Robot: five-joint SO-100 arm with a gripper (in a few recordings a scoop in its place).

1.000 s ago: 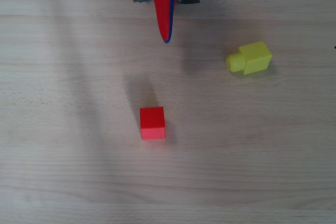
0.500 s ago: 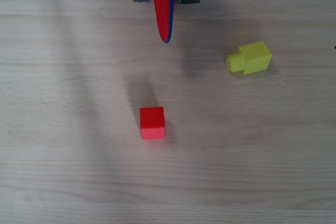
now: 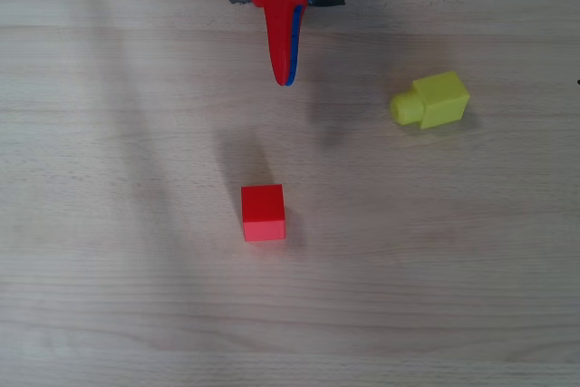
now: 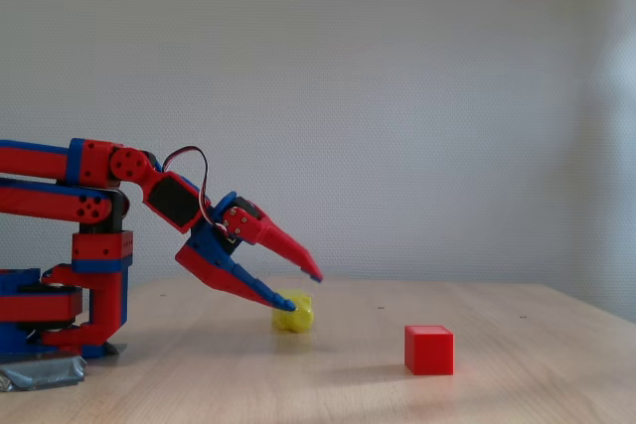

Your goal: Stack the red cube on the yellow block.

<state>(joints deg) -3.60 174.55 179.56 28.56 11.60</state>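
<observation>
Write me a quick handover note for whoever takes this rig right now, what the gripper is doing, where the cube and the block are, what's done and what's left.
Gripper: open and empty, raised above the table near the arm's base, touching nothing.
Red cube: flat on the wooden table, in the overhead view below the fingertips with bare table between.
Yellow block: on the table to the right in the overhead view, lying with its stud pointing left, well apart from the cube.
Done: nothing yet; neither piece is gripped or stacked.
Left: reach the red cube, grip it, carry it over and set it on the yellow block.
</observation>
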